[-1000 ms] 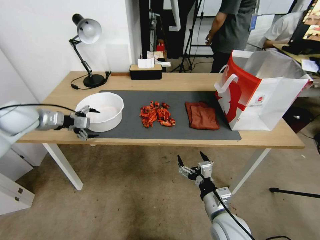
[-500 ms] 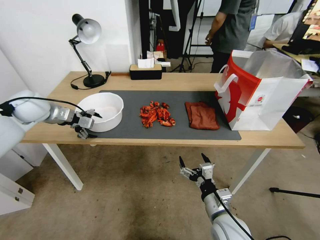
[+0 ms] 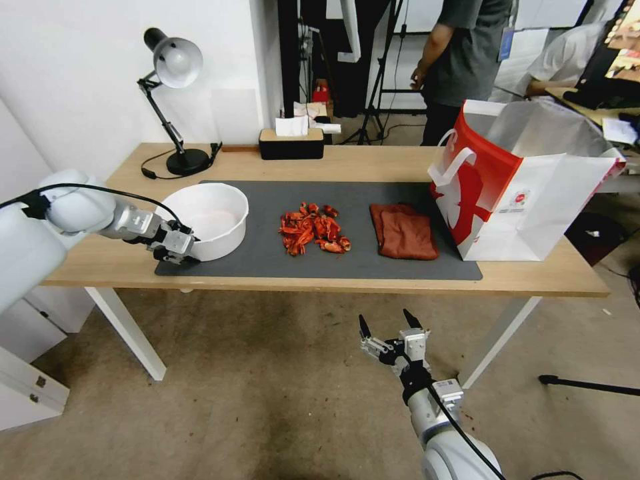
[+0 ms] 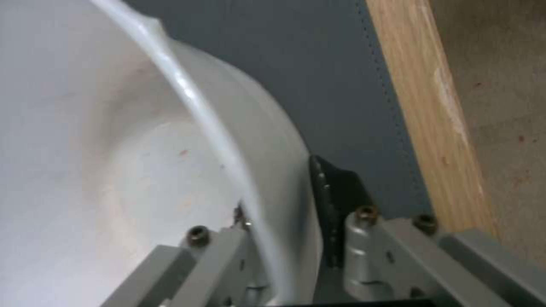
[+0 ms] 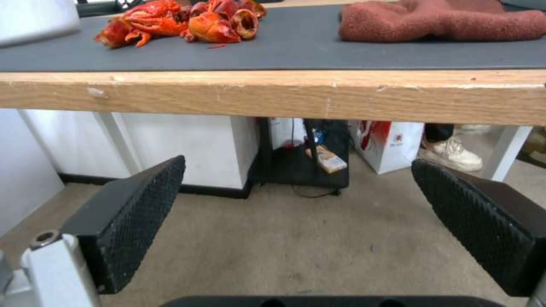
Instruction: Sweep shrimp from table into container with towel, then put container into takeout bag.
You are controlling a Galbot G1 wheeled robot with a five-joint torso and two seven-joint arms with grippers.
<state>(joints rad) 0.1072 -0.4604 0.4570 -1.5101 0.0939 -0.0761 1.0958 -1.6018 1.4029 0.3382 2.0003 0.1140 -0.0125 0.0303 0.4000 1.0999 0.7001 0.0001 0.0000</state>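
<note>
straddling the container point(image 3: 205, 229) wall at the table's point(image 3: 547, 277) left end, our left gripper point(image 4: 284, 238) looks clamped on it; thin rim could buckle or slip. right gripper point(image 3: 392, 333) hangs spread below the table edge.

The left tool point(image 4: 284, 238) straddles the thin rim of the white container point(image 4: 114, 162): one grey finger sits inside the bowl, while the black-padded finger point(image 4: 335, 200) lies against the outer wall. The wall is pinched between them. The container stands on the dark grey mat point(image 4: 318, 76), beside the light wooden edge of the bench point(image 4: 426, 106), with floor beyond.
</note>
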